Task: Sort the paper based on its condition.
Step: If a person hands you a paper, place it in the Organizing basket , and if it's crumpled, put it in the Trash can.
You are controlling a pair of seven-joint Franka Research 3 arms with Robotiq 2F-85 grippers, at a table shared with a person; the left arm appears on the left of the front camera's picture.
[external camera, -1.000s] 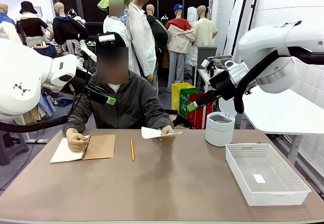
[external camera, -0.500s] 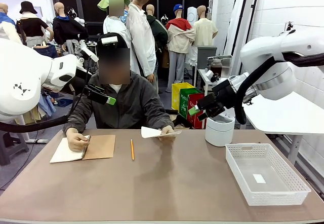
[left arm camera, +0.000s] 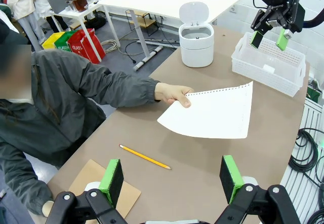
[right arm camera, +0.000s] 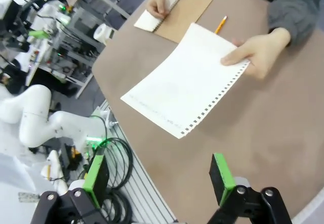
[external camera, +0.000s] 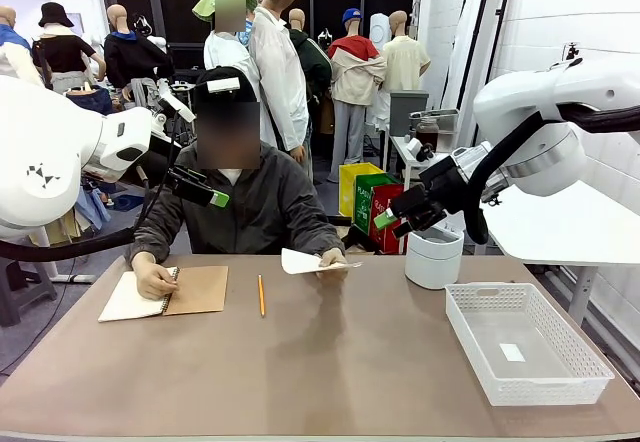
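Okay, the person's hand (external camera: 332, 259) holds the paper (external camera: 303, 260) out flat just above the table (external camera: 320, 362), smooth, one edge perforated. The right pincer (right arm camera: 158, 176) hangs facing it, jaws wide apart and empty; the left pincer (left arm camera: 171, 177) is spread too. Best play, I'd say: come in level, pinch the free edge clear of that hand, no crumpling.

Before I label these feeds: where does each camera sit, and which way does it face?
Front: between the arms, facing across the table at the person; left arm and right arm show.
Left wrist: on the left arm, looking past the open left tool at the sheet.
Right wrist: on the right arm, past the open right tool toward the sheet.
Wrist views share the sheet and the person's hand.
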